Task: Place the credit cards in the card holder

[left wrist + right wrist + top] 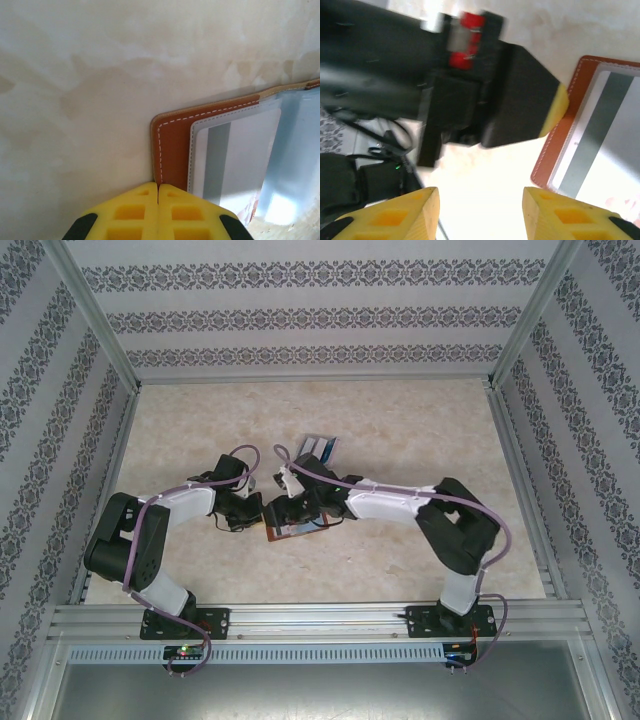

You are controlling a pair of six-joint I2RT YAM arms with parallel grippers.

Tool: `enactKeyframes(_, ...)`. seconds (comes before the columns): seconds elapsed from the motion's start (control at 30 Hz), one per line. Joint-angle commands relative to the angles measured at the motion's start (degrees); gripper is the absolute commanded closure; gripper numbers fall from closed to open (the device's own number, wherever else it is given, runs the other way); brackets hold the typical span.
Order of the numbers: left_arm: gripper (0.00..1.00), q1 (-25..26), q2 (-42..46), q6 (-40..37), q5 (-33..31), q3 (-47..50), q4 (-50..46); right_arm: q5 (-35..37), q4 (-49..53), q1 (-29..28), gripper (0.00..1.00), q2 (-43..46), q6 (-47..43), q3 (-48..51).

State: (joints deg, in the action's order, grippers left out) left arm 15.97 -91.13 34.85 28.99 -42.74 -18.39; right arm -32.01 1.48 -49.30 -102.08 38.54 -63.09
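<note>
1. Surface: a table with a pale beige, marbled top is recorded across the middle of the top view.
2. Room: the table is closed in on three sides by walls papered white with dark patterned bands. An aluminium frame is seen along the wall edges and across the lower part of the frame.
3. The card holder is found lying open and flat on the table, just below the centre of the top view, between the two wrists. A brown cover with pale stitching is noted, with a clear sleeve inside.
4. One pale grey card with a darker stripe is seen lodged under that sleeve.
5. Further credit cards, blue and white, are seen on the table above the centre, apart from the holder.
6. Left gripper: the yellow fingers are pressed together with nothing seen between them. The tips are set at the holder's left edge.
7. Right gripper: the jaws are held apart around bare table, and nothing is gripped. The holder lies at the right of that frame.
</note>
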Motion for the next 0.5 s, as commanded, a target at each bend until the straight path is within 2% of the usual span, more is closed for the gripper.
enactKeyframes(0.0,1.0,0.12,-3.42,0.57,-0.24,1.44,3.13,1.69,-1.72,2.16,0.51,6.83,-3.03,3.82)
enactKeyframes(0.17,1.0,0.08,-3.96,0.88,0.48,1.18,3.66,12.2,4.38,6.59,0.49,11.11,-3.65,8.88)
enactKeyframes(0.27,1.0,0.09,-3.94,0.91,0.46,1.1,3.54,12.58,4.68,7.84,0.48,9.97,-2.73,10.66)
enactKeyframes(0.47,1.0,-0.02,-3.59,0.89,0.24,0.98,3.1,16.1,6.14,6.45,0.49,5.15,-1.85,10.56)
